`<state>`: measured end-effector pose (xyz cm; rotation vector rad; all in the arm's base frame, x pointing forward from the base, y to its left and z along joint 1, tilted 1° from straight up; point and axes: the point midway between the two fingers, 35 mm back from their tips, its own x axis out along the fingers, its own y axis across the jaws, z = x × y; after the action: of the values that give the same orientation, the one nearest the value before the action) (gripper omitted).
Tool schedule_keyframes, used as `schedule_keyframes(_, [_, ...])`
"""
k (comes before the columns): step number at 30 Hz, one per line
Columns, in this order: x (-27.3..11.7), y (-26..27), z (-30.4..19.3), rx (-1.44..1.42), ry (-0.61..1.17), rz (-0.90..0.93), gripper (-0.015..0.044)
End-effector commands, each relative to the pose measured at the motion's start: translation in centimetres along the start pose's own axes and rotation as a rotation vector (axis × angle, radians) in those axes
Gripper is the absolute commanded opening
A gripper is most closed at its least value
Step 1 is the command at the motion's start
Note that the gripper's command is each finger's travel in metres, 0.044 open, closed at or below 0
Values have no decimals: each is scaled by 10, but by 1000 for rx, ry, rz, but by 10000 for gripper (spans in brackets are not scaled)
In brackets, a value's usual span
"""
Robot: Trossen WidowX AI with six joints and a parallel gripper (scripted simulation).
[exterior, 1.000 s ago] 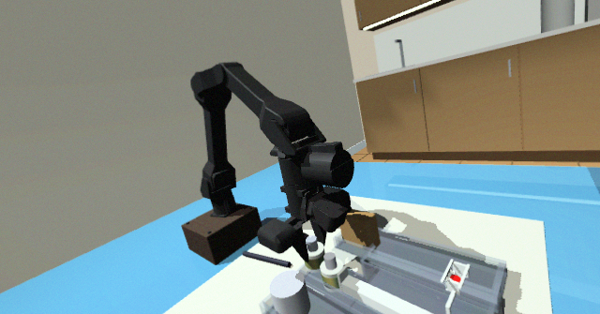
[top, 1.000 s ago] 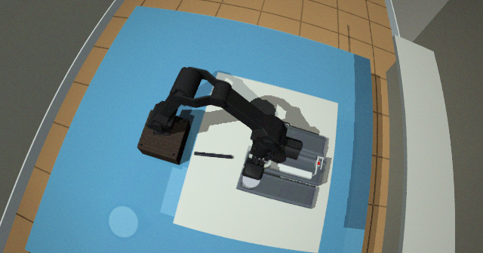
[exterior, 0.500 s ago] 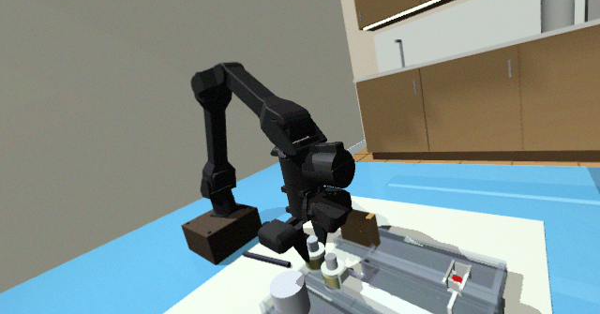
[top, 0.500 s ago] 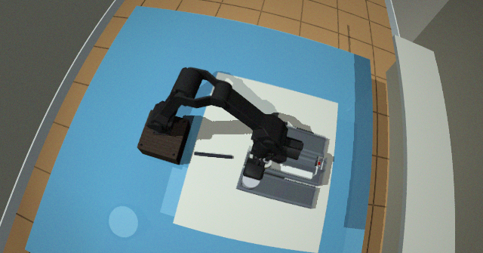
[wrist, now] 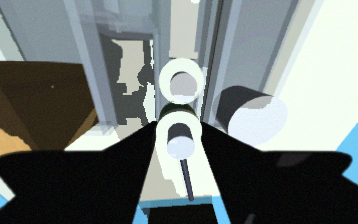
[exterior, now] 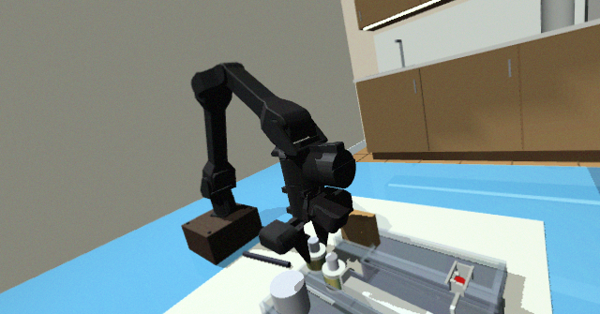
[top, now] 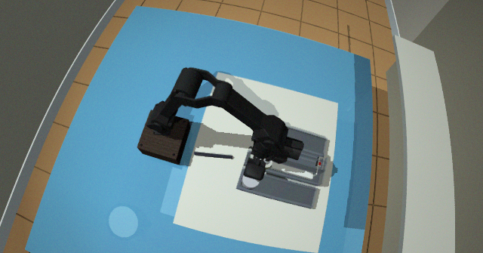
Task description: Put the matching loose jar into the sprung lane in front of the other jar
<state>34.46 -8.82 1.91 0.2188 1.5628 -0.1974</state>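
My gripper (exterior: 316, 252) (wrist: 178, 125) is shut on a jar (exterior: 317, 263) (wrist: 180, 145) with white shoulders, a grey cap and an olive label. It holds this jar upright at the front end of the sprung lane. The matching lane jar (exterior: 333, 273) (wrist: 166, 80) stands directly behind it, and the two look close or touching. Behind the lane jar is the pale pusher (exterior: 367, 291) (wrist: 183, 30). The fingers hide the lower part of the held jar and most of the front stop. I cannot tell whether its base rests on the lane floor.
A wide white cylinder (top: 250, 182) (exterior: 291, 291) (wrist: 259, 121) stands at the front of the neighbouring lane of the grey rack (top: 283, 197). A brown block (exterior: 361, 230) (wrist: 35, 105) is on the other side. A dark rod (top: 213, 155) (exterior: 266, 259) (wrist: 186, 180) lies in front of the rack.
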Motion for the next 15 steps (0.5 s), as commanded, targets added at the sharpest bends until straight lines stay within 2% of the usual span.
schedule_keyframes(1, [-1,-1,9,2,-32,-5,0])
schedule_keyframes(15, [4,-1,9,2,-32,-5,0])
